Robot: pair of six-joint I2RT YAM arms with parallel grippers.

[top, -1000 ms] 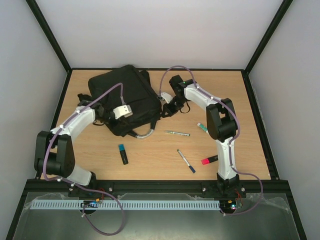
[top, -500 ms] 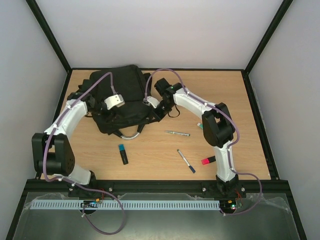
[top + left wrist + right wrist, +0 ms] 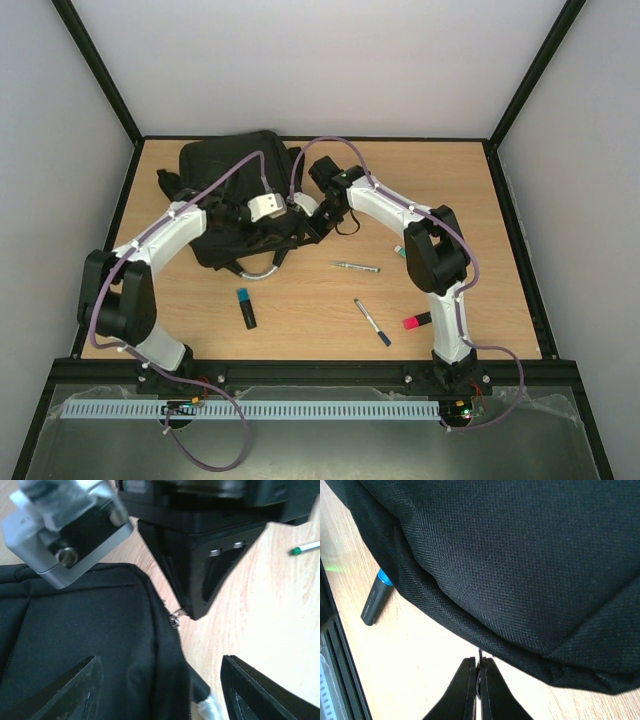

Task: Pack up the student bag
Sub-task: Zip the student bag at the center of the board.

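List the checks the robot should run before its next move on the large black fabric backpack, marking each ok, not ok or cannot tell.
1. Right gripper shut on the small zip pull at the edge of the large black fabric backpack: ok.
2. Left gripper open, holding nothing, over the backpack's edge: ok.
3. Backpack opening showing: not ok, no gap in any view.
4. Black marker with blue cap, slim green pen and pink highlighter lying loose on the wooden table, outside the backpack: ok.
5. Zip free to slide: cannot tell.
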